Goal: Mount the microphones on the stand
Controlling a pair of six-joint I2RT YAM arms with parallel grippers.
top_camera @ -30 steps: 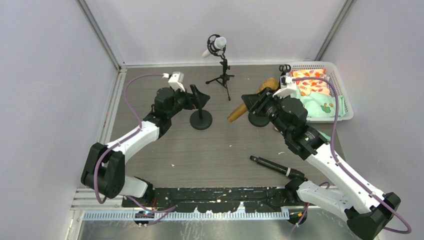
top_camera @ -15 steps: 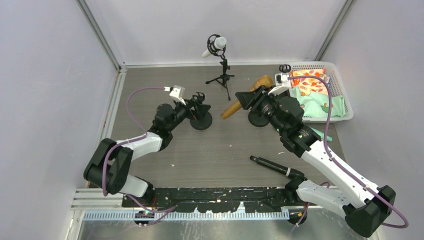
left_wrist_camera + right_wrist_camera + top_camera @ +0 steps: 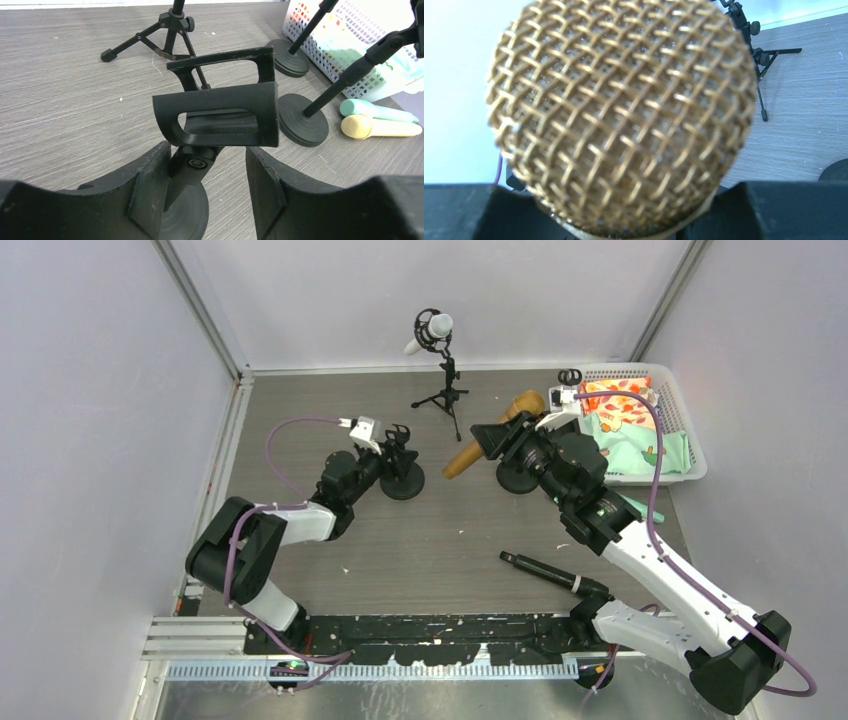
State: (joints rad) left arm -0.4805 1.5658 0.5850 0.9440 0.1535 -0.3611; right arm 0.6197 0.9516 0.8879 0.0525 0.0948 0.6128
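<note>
My right gripper [image 3: 497, 445] is shut on the gold microphone [image 3: 478, 448] and holds it off the table, slanting from the back right down to the left. Its mesh head [image 3: 624, 115] fills the right wrist view. My left gripper [image 3: 207, 156] straddles the pivot joint under the black clip [image 3: 220, 112] of a round-based stand [image 3: 403, 483]. The left finger touches the joint and a gap shows at the right finger. A white microphone [image 3: 432, 330] sits in the tripod stand [image 3: 445, 395] at the back. A black microphone [image 3: 540, 570] lies on the table near the front.
A teal microphone [image 3: 377, 111] and a cream-yellow one [image 3: 380, 128] lie side by side on the table at the right. Two more round-based stands [image 3: 302, 120] [image 3: 292, 57] stand before the white basket [image 3: 690, 455], which holds coloured cloths.
My left gripper dropped down beside the stand and its jaws narrowed round the joint below the clip. My right arm shifted the gold microphone slightly left and back, then held still.
</note>
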